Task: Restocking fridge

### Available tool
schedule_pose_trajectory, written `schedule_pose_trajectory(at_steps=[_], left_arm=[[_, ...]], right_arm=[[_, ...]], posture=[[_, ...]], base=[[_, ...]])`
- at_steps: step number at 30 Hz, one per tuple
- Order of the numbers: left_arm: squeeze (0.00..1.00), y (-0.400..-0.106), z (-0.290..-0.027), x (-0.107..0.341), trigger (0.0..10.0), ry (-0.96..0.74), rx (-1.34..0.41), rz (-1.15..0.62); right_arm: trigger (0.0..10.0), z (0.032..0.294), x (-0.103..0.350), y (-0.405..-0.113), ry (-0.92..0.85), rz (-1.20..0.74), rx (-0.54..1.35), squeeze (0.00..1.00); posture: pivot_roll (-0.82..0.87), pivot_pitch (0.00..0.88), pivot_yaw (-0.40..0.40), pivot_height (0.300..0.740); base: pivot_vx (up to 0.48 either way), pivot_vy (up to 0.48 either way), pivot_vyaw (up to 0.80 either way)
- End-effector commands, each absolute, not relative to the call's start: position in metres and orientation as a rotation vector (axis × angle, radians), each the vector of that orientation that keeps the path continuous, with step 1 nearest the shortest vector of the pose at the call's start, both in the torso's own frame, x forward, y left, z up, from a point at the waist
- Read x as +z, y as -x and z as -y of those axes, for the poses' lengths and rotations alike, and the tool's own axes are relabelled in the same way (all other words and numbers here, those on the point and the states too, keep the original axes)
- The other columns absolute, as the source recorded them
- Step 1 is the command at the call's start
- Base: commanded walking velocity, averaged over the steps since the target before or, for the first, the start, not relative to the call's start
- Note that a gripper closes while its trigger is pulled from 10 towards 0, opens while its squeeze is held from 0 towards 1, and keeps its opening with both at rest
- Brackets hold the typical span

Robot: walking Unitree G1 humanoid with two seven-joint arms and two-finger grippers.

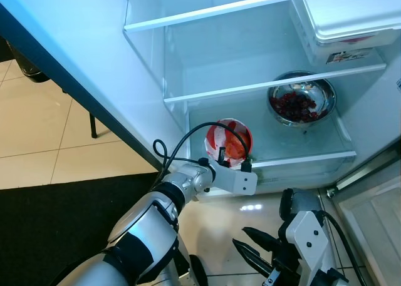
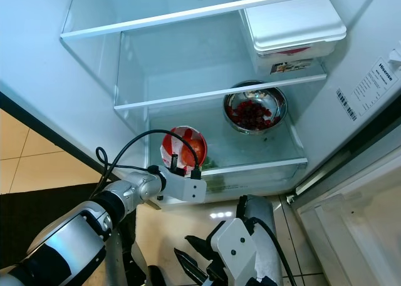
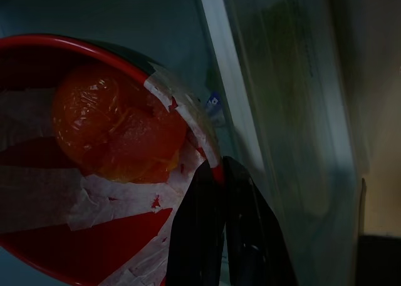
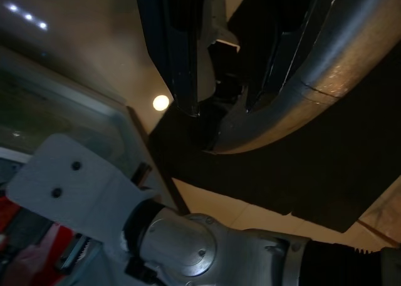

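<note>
White-walled fridge (image 1: 94, 54), door open, glass shelves (image 1: 250, 89) mostly bare: we enter it first as the place being stocked. White lidded container (image 2: 294, 24) on the middle shelf at the right. Steel bowl (image 1: 302, 100) of dark red fruit on the lowest shelf at the right, well apart from our item. Red bowl (image 1: 229, 141), covered in film with an orange lump under it, at the front left of that same lowest shelf, tilted with its mouth toward us, so we cannot tell whether it rests flat. Left gripper (image 1: 233, 164), fingers (image 3: 210, 236) clenched together on the bowl's near rim. Right gripper (image 1: 257, 248), low over the floor below the fridge, fingers spread and holding nothing. Handling note, our judgement: we should level the bowl until its base sits on the glass, push it back from the shelf edge, and release only once it rests steady.
</note>
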State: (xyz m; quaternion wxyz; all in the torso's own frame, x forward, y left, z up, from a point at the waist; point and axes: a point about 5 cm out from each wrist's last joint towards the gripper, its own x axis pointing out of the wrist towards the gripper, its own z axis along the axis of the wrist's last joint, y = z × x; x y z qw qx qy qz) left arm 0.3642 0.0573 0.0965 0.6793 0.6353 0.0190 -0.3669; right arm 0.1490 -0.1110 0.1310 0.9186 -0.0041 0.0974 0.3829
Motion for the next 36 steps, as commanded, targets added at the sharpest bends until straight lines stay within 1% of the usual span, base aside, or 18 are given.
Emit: schedule_pose_trajectory(at_steps=[1,7,11,14,19,28,34,35,36], left_arm=[[0.0,-0.368,-0.074,0.096,10.0,-1.406,-0.783,-0.102],[0.0,-0.369,-0.082,0.096,10.0,-1.354,-0.772,-0.15],[0.0,-0.37,-0.084,0.097,10.0,-1.335,-0.765,-0.163],[0.0,-0.37,-0.085,0.097,10.0,-1.336,-0.763,-0.163],[0.0,-0.372,-0.084,0.1,10.0,-1.329,-0.755,-0.16],[0.0,-0.371,-0.082,0.099,10.0,-1.339,-0.764,-0.151],[0.0,-0.373,-0.084,0.101,10.0,-1.345,-0.743,-0.143],[0.06,-0.373,-0.084,0.101,10.0,-1.343,-0.739,-0.143],[0.62,-0.374,-0.085,0.103,10.0,-1.346,-0.729,-0.138]], right_arm=[[10.0,0.113,0.131,-0.147,0.006,-0.2,0.771,0.0],[10.0,0.115,0.131,-0.148,0.02,-0.196,0.753,0.0],[10.0,0.121,0.126,-0.152,0.1,-0.206,0.693,0.0],[10.0,0.122,0.126,-0.153,0.103,-0.205,0.682,0.0],[10.0,0.141,0.112,-0.159,0.248,-0.28,0.593,0.0],[10.0,0.145,0.106,-0.159,0.281,-0.31,0.569,0.0],[10.0,0.143,0.107,-0.16,0.275,-0.298,0.569,0.0],[10.0,0.143,0.108,-0.16,0.274,-0.296,0.57,0.0],[10.0,0.143,0.108,-0.16,0.273,-0.294,0.569,0.0]], posture=[[-0.22,0.43,0.17,0.304],[-0.22,0.435,0.17,0.304],[-0.22,0.44,0.17,0.304],[-0.22,0.441,0.169,0.304],[-0.22,0.443,0.164,0.304],[-0.22,0.439,0.161,0.304],[-0.23,0.439,0.159,0.304],[-0.23,0.439,0.159,0.304],[-0.23,0.438,0.159,0.304]], base=[[0.0,0.0,0.0],[0.0,0.0,0.0],[0.0,0.0,0.0],[0.0,0.0,0.0],[0.0,0.0,0.0],[0.0,0.0,0.0],[0.0,0.0,0.0],[0.0,0.0,0.0],[0.0,0.0,0.0]])
